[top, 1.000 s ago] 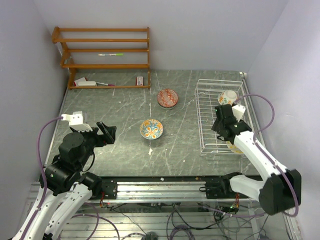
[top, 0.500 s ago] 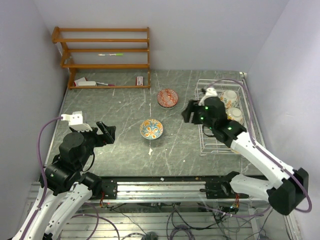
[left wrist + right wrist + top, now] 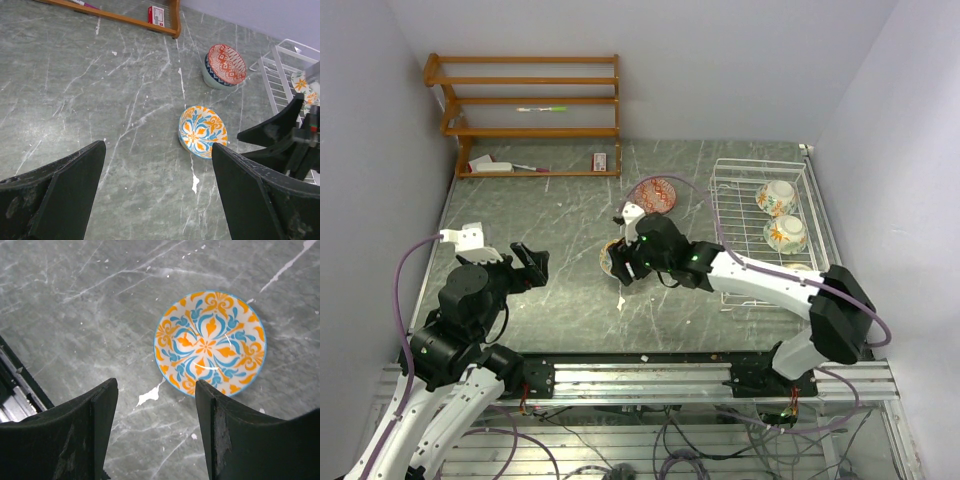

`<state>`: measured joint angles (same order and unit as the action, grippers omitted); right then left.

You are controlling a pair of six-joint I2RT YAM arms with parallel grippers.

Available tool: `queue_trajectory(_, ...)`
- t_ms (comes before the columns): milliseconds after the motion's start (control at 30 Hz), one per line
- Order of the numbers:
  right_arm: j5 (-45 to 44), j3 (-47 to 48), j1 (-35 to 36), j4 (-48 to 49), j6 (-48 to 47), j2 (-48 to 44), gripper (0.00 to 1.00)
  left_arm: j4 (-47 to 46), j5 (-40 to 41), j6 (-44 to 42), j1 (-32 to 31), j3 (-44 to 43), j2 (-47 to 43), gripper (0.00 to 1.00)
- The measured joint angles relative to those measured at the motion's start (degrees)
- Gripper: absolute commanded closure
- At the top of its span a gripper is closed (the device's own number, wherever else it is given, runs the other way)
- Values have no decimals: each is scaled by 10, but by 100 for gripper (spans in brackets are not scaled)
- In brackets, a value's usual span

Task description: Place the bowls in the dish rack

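right hand (image 3: 154,390) is partly open and empty, hovering above the orange floral bowl (image 3: 210,342), touching nothing.

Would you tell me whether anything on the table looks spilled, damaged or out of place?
Nothing looks broken. Only a white blotch lies on the table beside the orange bowl; it may be a stain or marbling.

Orange-blue floral bowl (image 3: 608,257) mostly hidden under right arm (image 3: 760,283), top view. Dish rack (image 3: 270,86) cut off at left-wrist frame edge. Shelf items (image 3: 498,165) too small to identify.
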<state>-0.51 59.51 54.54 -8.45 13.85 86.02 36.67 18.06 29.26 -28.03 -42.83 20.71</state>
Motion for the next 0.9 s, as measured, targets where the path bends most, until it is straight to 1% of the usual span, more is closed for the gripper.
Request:
queue_trajectory(100, -6, 22, 15, 0, -21, 35, 37, 1, 0, 0, 0, 0, 0, 2)
queue_trajectory(333, -57, 64, 70, -3, -63, 134, 37, 1, 0, 0, 0, 0, 1, 2)
queue_trajectory(533, -95, 76, 74, -18, -73, 177, 39, 1, 0, 0, 0, 0, 1, 2)
queue_trajectory(567, -101, 77, 73, -21, -74, 181, 41, 1, 0, 0, 0, 0, 1, 2)
queue_trajectory(600, -106, 79, 72, -23, -75, 185, 46, 1, 0, 0, 0, 0, 1, 2)
queue_trajectory(700, -119, 84, 72, -25, -77, 195, 67, 1, 0, 0, 0, 0, 1, 2)
queue_trajectory(733, -121, 85, 72, -25, -77, 197, 71, 1, 0, 0, 0, 0, 1, 2)
queue_trajectory(800, -127, 87, 72, -25, -77, 202, 74, 1, 0, 0, 0, 0, 1, 2)
queue_trajectory(900, -131, 87, 71, -24, -77, 203, 76, 1, 0, 0, 0, 0, 1, 2)
